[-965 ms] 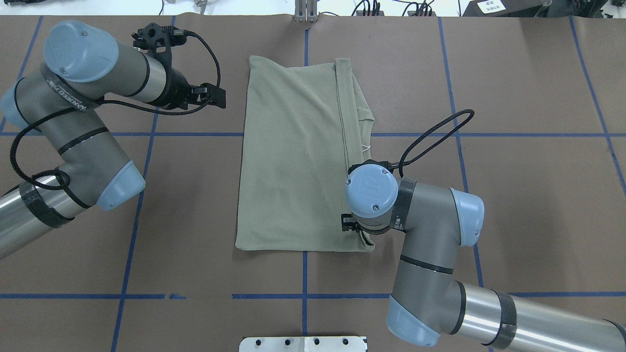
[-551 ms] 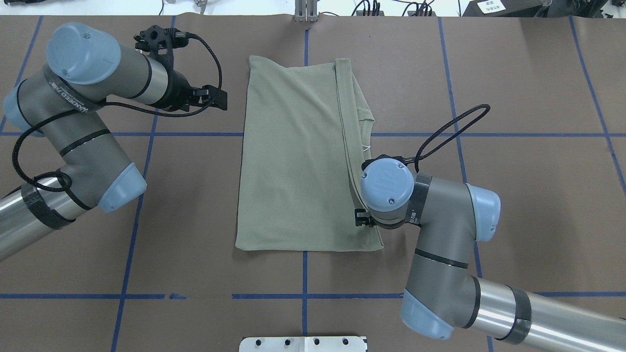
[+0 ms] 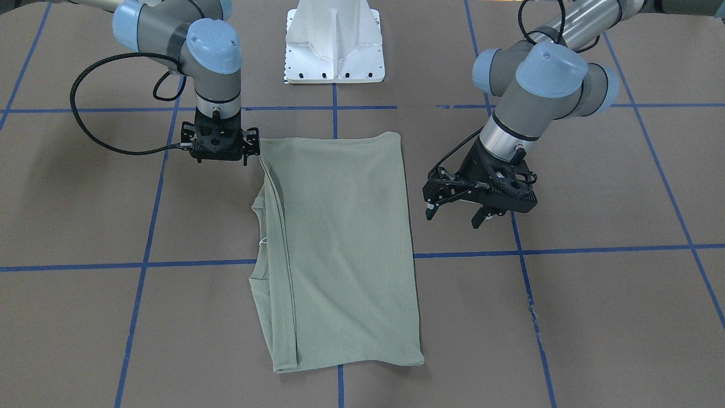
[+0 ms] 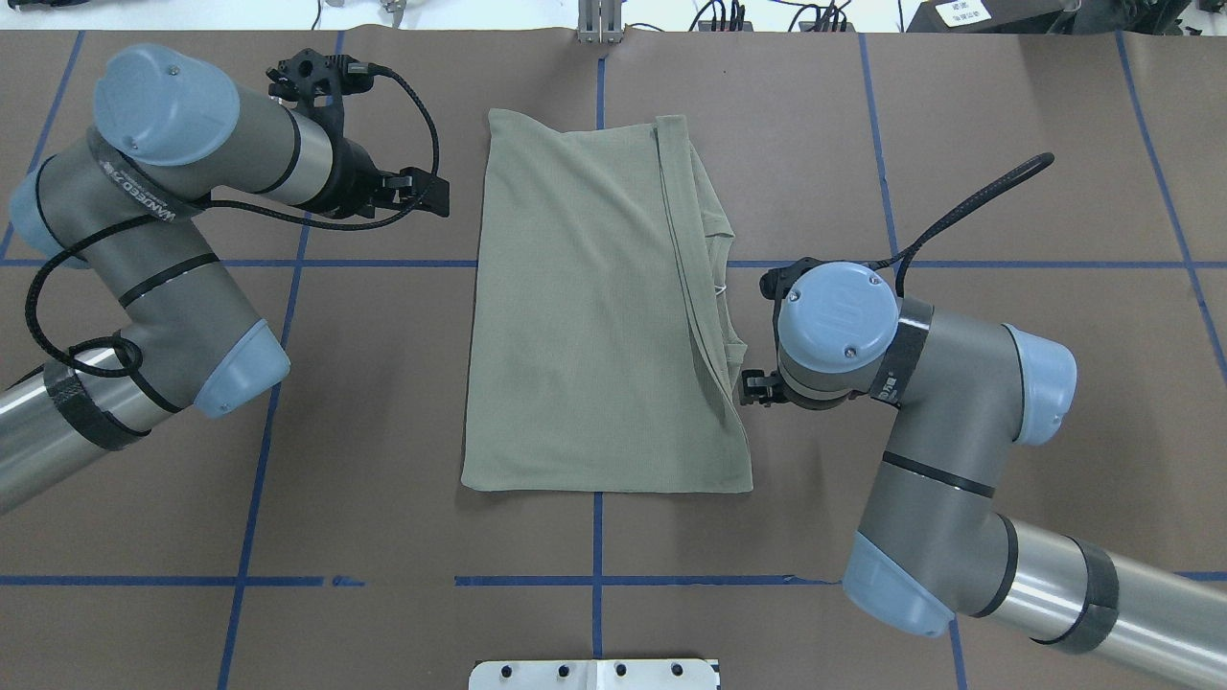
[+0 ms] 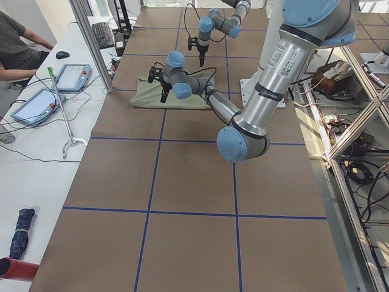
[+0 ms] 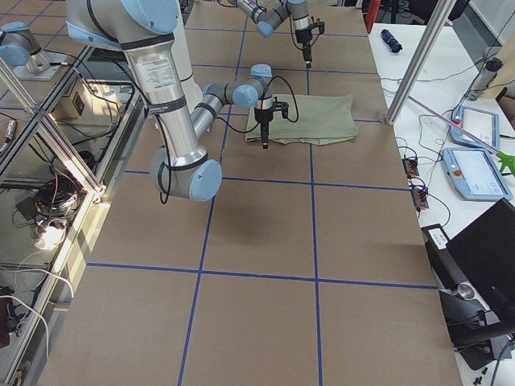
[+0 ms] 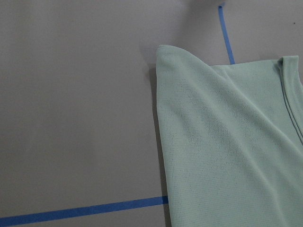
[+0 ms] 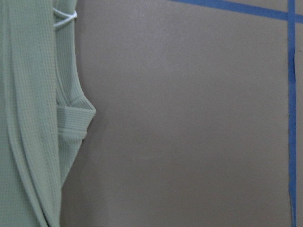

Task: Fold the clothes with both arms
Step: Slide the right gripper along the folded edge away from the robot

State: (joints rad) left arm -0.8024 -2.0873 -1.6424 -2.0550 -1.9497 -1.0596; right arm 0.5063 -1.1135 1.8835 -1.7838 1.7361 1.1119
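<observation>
Shirt, sage green, is shown lying flat at the middle of the table as a long rectangle running from the robot's edge toward the far edge. A narrow folded strip and the ribbed neck band lie along the long side nearer the table's right edge. The left gripper is held above bare table just beside the shirt's other long side, toward the far edge, with its jaws spread apart and nothing between them. The right gripper is seen just beside the strip side, toward the robot's edge, pointing straight down. Its jaws are apart, and no cloth appears to be held. The step in hand is judged to be a regrasp for the next fold. For this to be done well, the two corners of one short end should be pinched through all layers, including the loose strip. They should then be lifted together at equal height and carried evenly over the opposite end, so that the neck band is not dragged out.
</observation>
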